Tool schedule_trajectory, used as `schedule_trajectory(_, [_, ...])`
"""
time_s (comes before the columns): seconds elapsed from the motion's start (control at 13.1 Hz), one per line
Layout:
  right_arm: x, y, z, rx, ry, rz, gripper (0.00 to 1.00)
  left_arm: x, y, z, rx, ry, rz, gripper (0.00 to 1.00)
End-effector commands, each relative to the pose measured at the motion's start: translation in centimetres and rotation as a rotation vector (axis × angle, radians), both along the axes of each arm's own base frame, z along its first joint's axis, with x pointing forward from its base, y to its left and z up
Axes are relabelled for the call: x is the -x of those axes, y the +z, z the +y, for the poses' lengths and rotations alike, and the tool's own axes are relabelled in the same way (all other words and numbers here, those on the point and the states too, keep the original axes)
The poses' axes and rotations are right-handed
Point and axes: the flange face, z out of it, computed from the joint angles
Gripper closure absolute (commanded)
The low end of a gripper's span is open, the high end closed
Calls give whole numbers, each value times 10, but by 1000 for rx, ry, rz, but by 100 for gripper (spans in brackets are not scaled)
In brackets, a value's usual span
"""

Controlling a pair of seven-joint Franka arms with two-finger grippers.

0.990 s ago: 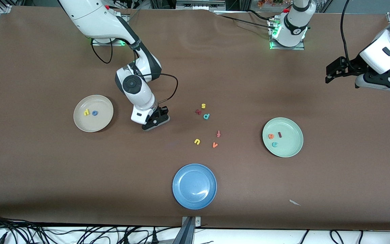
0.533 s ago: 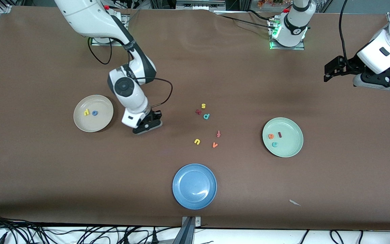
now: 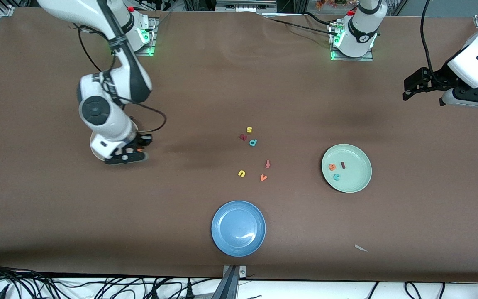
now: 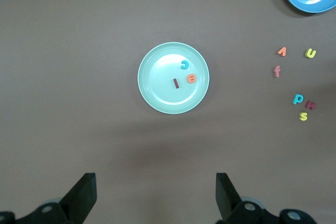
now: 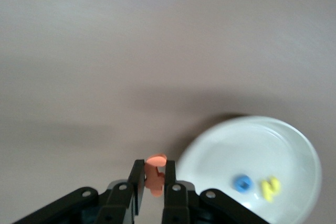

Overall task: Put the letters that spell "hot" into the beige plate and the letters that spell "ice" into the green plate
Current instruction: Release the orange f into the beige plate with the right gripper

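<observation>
My right gripper [image 5: 153, 169] is shut on the orange t [image 5: 155, 174], up in the air just beside the rim of the beige plate [image 5: 273, 145]. The yellow h [image 5: 271, 189] and blue o [image 5: 242, 183] lie in that plate. In the front view the right gripper [image 3: 136, 149] and its wrist cover most of the beige plate [image 3: 93, 152]. The green plate [image 3: 355, 180] holds the orange e [image 3: 332, 167], maroon i [image 3: 342, 165] and teal c [image 3: 337, 177]. My left gripper [image 3: 409, 89] waits open and empty, high over the left arm's end of the table.
A blue plate [image 3: 238, 228] sits near the front camera. Loose letters lie mid-table: yellow s [image 3: 249, 130], a maroon letter [image 3: 243, 136], teal p [image 3: 253, 142], red-orange f [image 3: 267, 164], yellow u [image 3: 241, 173], orange v [image 3: 263, 177]. A paper scrap [image 3: 361, 248] lies nearer the camera than the green plate.
My right arm has carried the orange t from mid-table toward the right arm's end, reaching the beige plate. The left arm has shifted only slightly.
</observation>
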Motion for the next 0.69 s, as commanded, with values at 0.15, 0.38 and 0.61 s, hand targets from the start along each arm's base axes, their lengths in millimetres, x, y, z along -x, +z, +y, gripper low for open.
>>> schedule_trajectory(0.15, [39,-43,-59,31,-40,94,84,6,19,-1,-17,-1,0,0])
schedule_trajectory(0.38, [49,-70,-64,34,-40,89,83,4,14,-1,-20,-2,11,0])
schedule_trajectory(0.61, [52,-75,-65,33,-43,95,48,3,12,3,-20,5,16,0])
